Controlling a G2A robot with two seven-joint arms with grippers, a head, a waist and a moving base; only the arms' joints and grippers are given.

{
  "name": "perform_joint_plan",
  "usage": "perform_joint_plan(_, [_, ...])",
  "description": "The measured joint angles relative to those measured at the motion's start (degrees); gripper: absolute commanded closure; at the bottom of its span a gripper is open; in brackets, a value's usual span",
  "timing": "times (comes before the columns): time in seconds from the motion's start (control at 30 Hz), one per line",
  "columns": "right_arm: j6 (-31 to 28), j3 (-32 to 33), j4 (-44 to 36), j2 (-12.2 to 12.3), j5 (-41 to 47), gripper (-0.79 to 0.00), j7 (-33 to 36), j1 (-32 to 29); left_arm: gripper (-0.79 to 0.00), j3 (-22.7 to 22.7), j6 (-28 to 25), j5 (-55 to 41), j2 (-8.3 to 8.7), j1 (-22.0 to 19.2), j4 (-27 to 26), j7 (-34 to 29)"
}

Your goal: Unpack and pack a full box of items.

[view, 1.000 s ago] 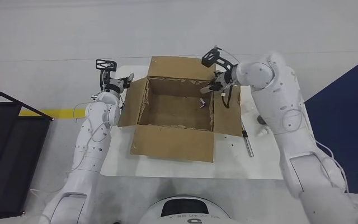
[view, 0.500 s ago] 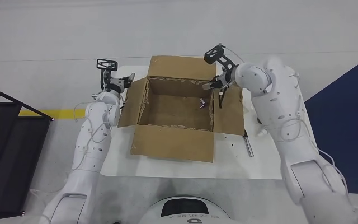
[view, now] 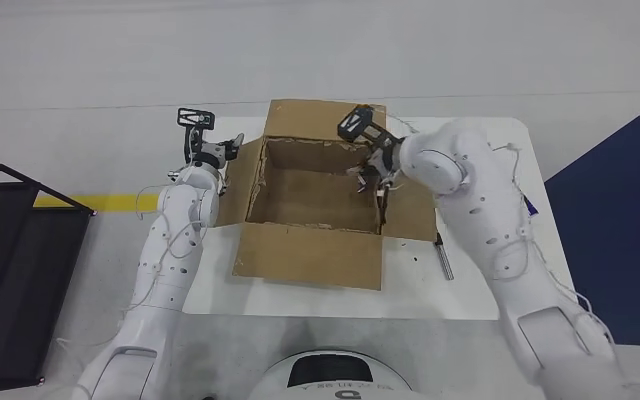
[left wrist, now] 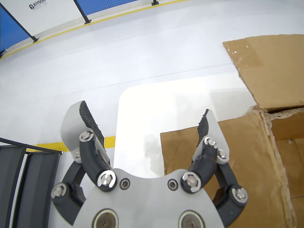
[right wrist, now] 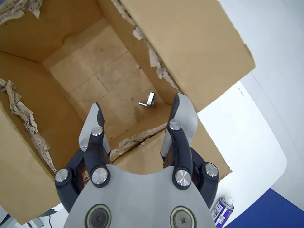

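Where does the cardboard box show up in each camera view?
Top view: box mid-picture, flaps spread open.
Left wrist view: its flaps lie beside the open left gripper.
Right wrist view: its inside lies beyond the open right gripper.
Shared landmark: the white table under it.

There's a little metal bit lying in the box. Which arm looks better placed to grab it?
The right. The right gripper, open, hangs over the box, pointing down at the metal piece by one wall. The left gripper, also open, sits outside the box, beyond its flap.
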Motion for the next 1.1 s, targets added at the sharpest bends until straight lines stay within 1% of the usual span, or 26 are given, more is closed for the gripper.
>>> perform_joint_plan(0.13, [3.31, -5.25, 1.75, -1.04, -2.04, -0.385, 1.31, 1.08, -0.785, 0.00, -0.04, 0.00, 0.00, 0.00, -0.04, 0.01])
perform_joint_plan(0.33, [11.95, -12.53, 7.96, -3.29, -6.30, -0.382, 4.19, 4.37, -0.785, 0.00, -0.04, 0.00, 0.00, 0.00, -0.04, 0.01])
perform_joint_plan(0.4, [13.61, -14.07, 9.36, -3.96, -6.48, -0.379, 4.61, 5.18, -0.785, 0.00, -0.04, -0.01, 0.00, 0.00, -0.04, 0.01])
perform_joint_plan(0.53, [14.83, -16.19, 11.33, -4.86, -7.19, -0.376, 4.73, 5.92, -0.785, 0.00, -0.04, -0.01, 0.00, 0.00, -0.04, 0.01])
perform_joint_plan(0.7, [20.05, -20.81, 14.62, -6.60, -13.55, -0.369, 5.82, 7.30, -0.785, 0.00, -0.04, -0.01, 0.00, 0.00, -0.04, 0.01])
perform_joint_plan(0.77, [21.52, -22.11, 16.46, -7.37, -14.45, -0.366, 6.02, 7.96, -0.785, 0.00, -0.04, -0.01, 0.00, 0.00, -0.04, 0.01])
perform_joint_plan(0.97, [22.90, -23.80, 22.26, -9.52, -13.96, -0.366, 3.88, 9.97, -0.785, 0.00, -0.04, -0.01, 0.00, 0.00, -0.04, 0.01])
perform_joint_plan(1.0, [23.67, -24.19, 23.48, -9.87, -14.86, -0.376, 3.16, 10.25, -0.785, 0.00, -0.04, -0.01, 0.00, 0.00, -0.04, 0.01])
perform_joint_plan(1.1, [25.74, -25.69, 26.88, -10.96, -17.24, -0.366, 2.23, 10.80, -0.785, 0.00, -0.04, -0.01, 0.00, 0.00, -0.04, 0.01])
